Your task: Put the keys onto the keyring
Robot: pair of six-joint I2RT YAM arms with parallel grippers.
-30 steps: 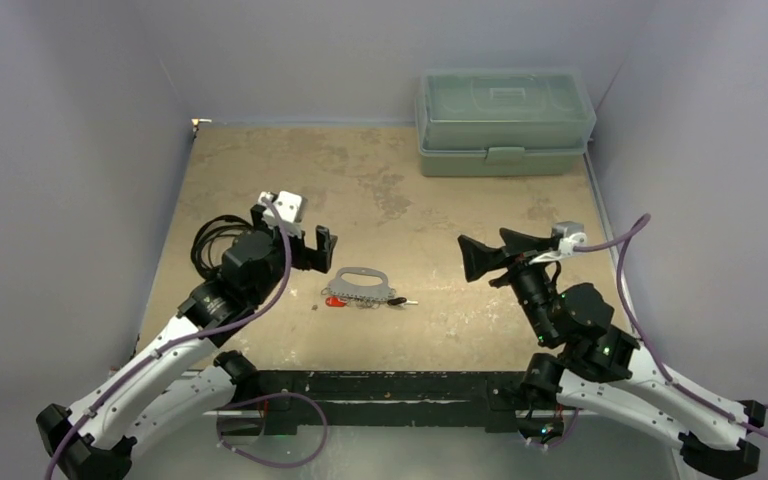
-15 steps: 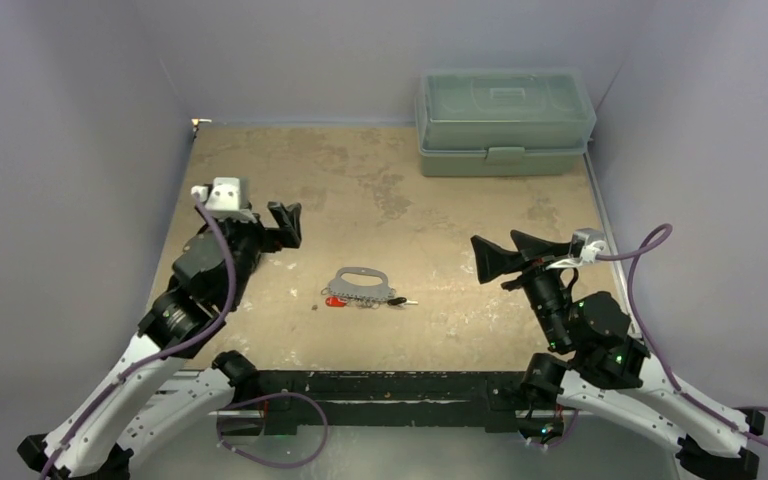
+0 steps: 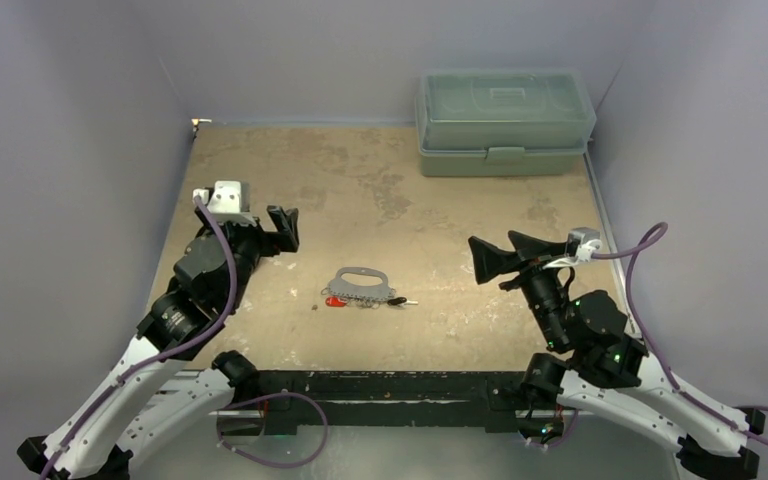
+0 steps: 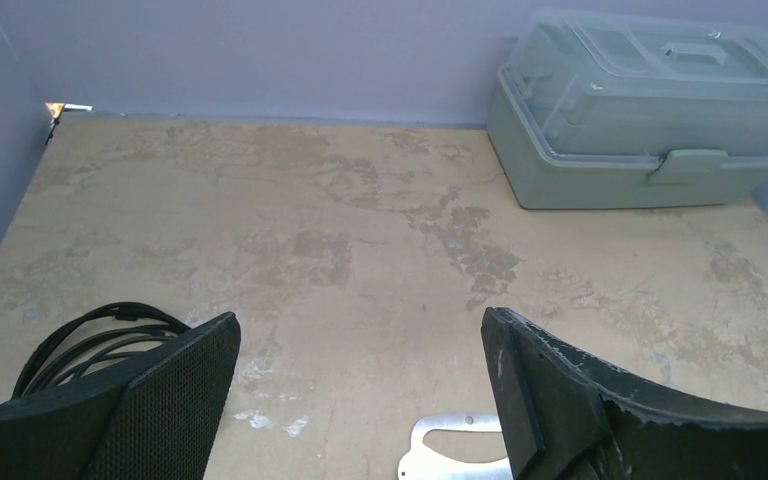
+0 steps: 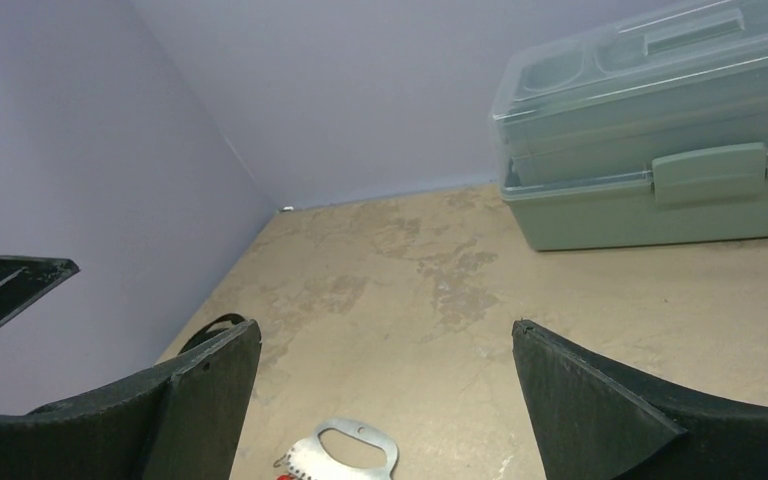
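We see the keyring (image 3: 363, 283) lying flat on the table (image 3: 260, 170), near the middle and between the two arms. Its long axis runs left to right, with the scalloped edge towards the arm bases and the curved side away. The keys (image 3: 334, 301) lie along that near edge: a red head at the left end and a dark head with a silvery shank at the right. The left pincer (image 3: 282, 228) hangs wide open and empty. The plate sits to its right and back towards the bases, and this arm looks the nearer of the two. The right pincer (image 3: 500, 255) is also spread wide with nothing in it, and the plate is well off to its left. In the left wrist view only a corner of the keyring (image 4: 455, 450) shows at the bottom edge, partly behind one finger, and no key is in frame. The right wrist view cuts the keyring (image 5: 345, 455) off at the bottom edge too. We cannot tell whether any key is already threaded on a loop or merely rests against one. We also cannot identify a tiny speck left of the red head. A black coiled cable (image 4: 90, 335) lies by the left arm, and a grey-green toolbox (image 3: 505, 120) stands at the far right.
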